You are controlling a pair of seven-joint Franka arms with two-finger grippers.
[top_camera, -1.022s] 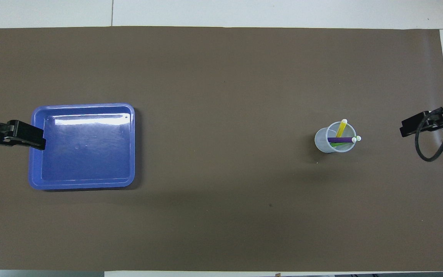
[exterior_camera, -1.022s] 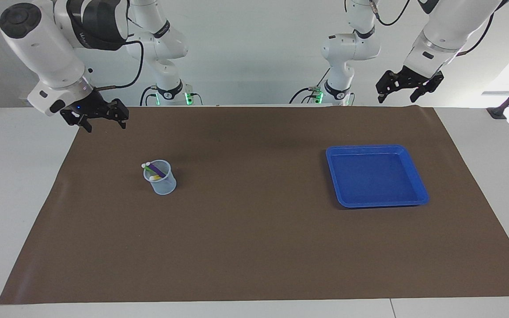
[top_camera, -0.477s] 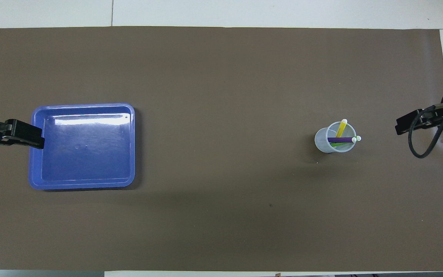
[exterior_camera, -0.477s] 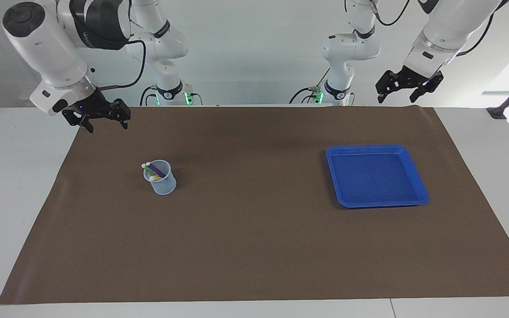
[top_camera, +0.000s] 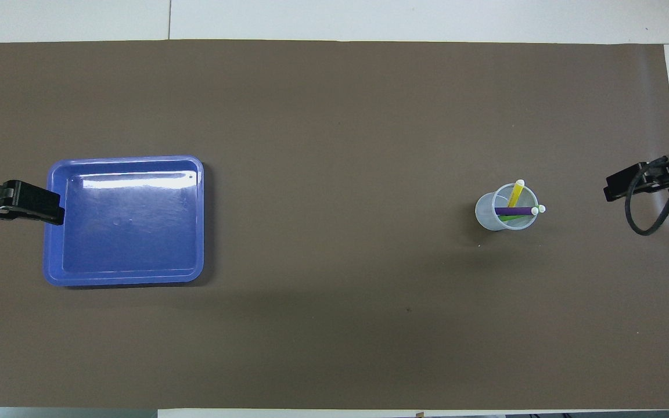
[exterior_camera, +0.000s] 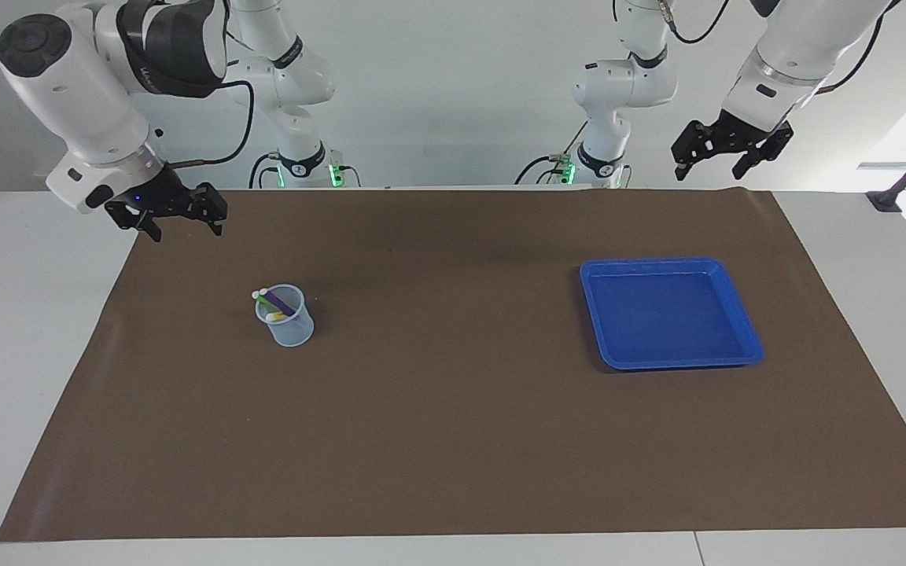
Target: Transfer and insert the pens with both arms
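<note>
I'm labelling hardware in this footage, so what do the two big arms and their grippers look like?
Both are large white jointed arms with looping black cables. The right arm has a black band and a round dark end cap; a small blue light glows by its black two-finger right gripper. The left arm carries a matching black left gripper.

A: Where's my right gripper point(exterior_camera: 179, 218)?
B: Raised at the right arm's end of the table, wrist angled down, fingers apart, nothing held.
A: And my left gripper point(exterior_camera: 711, 161)?
B: Raised at the left arm's end, near the robots, fingers spread, empty. That arm waits.
</note>
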